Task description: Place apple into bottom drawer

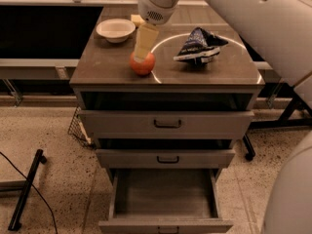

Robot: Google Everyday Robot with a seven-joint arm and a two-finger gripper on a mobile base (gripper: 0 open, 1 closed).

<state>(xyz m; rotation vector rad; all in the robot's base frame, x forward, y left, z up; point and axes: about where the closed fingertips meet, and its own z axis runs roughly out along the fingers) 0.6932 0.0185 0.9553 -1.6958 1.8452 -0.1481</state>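
Leftmost, a black metal bar point(27, 191) lies on the speckled floor, and a dark wire basket point(78, 128) sits against the side of the grey-brown metal cabinet. On the cabinet's worktop point(105, 65), a shallow white bowl point(115, 29) stands at the back left, with a small pale-yellow block point(137, 19) just beside it. Next comes the robot's pale-yellow gripper point(141, 56), pointing down from the white arm point(243, 13) and meeting the top of the small round red-orange apple point(142, 65), which sits on the worktop near the front edge; whether the gripper is released or clenched on the fruit cannot be told. To the right, well apart, lies a crumpled dark-blue snack bag point(197, 47). Below, two grey drawers with black handles point(167, 124) are nearly closed, while the bottom drawer point(163, 194) is pulled out, its flat floor bare.
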